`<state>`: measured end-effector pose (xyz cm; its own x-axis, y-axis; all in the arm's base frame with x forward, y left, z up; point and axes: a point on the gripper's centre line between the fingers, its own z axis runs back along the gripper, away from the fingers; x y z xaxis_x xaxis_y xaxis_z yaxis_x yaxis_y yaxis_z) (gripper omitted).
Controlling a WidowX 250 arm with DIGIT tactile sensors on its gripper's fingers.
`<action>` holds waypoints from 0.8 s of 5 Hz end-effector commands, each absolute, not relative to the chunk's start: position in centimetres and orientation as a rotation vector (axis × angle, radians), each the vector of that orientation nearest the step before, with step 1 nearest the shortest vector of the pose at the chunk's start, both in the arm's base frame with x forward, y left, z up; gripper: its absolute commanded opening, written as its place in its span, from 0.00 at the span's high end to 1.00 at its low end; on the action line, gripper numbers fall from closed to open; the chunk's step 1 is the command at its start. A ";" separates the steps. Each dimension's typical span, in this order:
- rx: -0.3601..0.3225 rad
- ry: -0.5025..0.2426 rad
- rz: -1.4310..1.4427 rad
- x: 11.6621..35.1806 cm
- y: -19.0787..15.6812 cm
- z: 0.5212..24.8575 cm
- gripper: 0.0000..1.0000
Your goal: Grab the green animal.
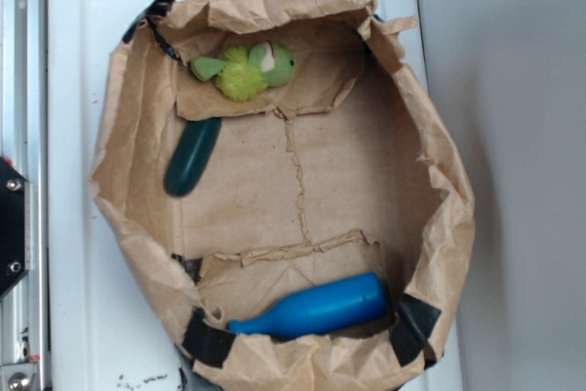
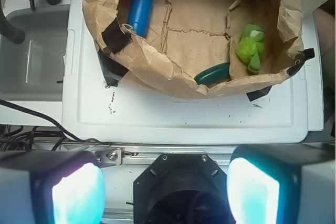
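- Hand (image 2: 165, 192) hangs wide open and holds nothing, well back from the paper bag (image 1: 119, 135).
- Green animal (image 1: 245, 70) lies inside the bag, near the dark green object (image 1: 192, 157).

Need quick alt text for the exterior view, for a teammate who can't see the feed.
A green plush animal lies at the top of an open, crumpled brown paper bag seen from above. A dark green oblong object rests at the bag's left and a blue bottle-shaped toy at the bottom. No pincer shows here.
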<state>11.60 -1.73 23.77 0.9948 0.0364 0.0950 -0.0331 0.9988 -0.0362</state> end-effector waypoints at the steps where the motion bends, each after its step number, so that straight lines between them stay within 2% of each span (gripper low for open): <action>1: -0.035 -0.096 0.035 11.6 -1.7 23.8 0.00; 3: -0.053 -0.108 0.096 14.6 0.7 23.9 0.00; 4: -0.020 -0.104 0.003 15.8 1.1 23.1 0.00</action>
<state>15.50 0.90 22.35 0.9968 -0.0118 0.0793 0.0136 0.9997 -0.0227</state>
